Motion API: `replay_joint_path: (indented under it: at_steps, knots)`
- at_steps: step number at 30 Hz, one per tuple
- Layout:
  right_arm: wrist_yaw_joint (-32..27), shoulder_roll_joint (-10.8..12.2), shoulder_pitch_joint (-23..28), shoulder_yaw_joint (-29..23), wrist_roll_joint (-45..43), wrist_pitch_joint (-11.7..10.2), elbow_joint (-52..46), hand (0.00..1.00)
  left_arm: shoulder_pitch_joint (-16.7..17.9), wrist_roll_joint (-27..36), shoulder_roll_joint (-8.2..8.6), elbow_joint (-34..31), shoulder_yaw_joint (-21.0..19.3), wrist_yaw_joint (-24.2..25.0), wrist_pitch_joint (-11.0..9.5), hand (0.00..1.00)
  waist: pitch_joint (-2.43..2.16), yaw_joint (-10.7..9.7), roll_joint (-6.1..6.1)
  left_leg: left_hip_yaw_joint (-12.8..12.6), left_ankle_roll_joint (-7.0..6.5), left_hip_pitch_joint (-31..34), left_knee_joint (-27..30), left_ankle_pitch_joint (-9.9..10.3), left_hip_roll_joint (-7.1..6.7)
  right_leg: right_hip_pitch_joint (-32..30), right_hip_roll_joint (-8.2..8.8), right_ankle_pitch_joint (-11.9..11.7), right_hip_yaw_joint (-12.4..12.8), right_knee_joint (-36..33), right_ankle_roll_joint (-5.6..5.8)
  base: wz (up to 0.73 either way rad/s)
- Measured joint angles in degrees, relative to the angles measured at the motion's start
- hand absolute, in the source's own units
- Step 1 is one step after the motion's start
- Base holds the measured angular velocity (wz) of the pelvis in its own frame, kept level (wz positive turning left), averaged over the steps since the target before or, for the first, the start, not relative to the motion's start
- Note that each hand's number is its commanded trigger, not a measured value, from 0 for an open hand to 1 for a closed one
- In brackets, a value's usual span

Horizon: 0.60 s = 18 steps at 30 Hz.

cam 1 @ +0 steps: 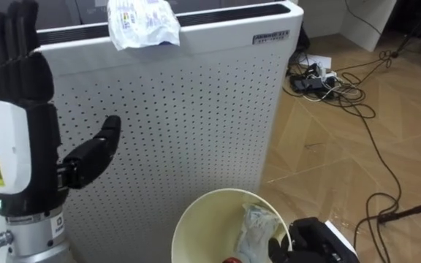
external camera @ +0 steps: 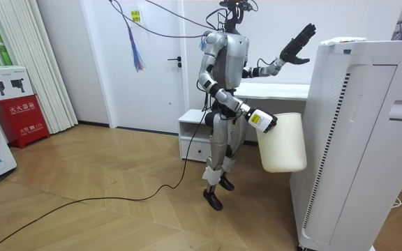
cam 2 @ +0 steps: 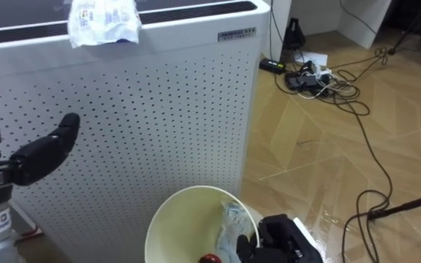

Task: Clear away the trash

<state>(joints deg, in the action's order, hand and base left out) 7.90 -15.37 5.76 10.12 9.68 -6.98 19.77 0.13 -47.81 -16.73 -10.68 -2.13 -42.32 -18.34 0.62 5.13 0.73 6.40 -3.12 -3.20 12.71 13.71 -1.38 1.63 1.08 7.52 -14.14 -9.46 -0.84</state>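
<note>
Partway, I judge: my left hand (cam 1: 20,73) spread, raised at 10 o'clock; wrapper (cam 1: 143,22) atop purifier (cam 1: 196,109) unpicked; right hand (cam 1: 311,238) clamps bin (cam 1: 205,225), garbage (cam 1: 258,226) inside.

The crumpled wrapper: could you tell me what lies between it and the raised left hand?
Left eye view: only the white unit's bare top edge lies between wrapper and left hand.
</note>
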Motion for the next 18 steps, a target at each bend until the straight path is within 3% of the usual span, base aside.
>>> replay_joint_path:
  at_steps: [5, 9, 18]
  knots:
    - [1.3, 0.0, 0.0, 0.0, 0.0, 0.0, 0.0, 1.0, -2.4, -0.6, -0.56, -1.9, 0.3, 0.8, 0.5, 0.0, 0.26, -0.8, 0.56, 0.0, 0.0, 0.0, 0.0, 0.0, -0.02, 0.0, 0.04, 0.0, 0.0, -0.1, 0.0, 0.0]
    - [3.1, 0.0, 0.0, 0.0, 0.0, 0.0, 0.0, 1.0, -3.9, -0.7, -0.58, -4.2, 1.0, 2.9, 0.6, 0.0, 0.08, -1.7, 0.98, -0.9, 0.0, -0.1, -0.2, 0.0, 0.12, 0.0, 0.0, 0.0, 0.1, 0.0, 0.0, -0.01]
    - [2.7, 0.0, -0.2, 1.5, -1.6, 0.0, 0.0, 1.0, -9.0, -0.6, -0.72, -4.2, 5.4, 5.2, 0.5, 0.0, 0.17, -1.9, 1.1, -3.3, 0.02, -1.4, -1.4, -0.1, 0.5, 0.4, -0.22, 0.0, 1.2, -0.1, 0.0, -0.06]
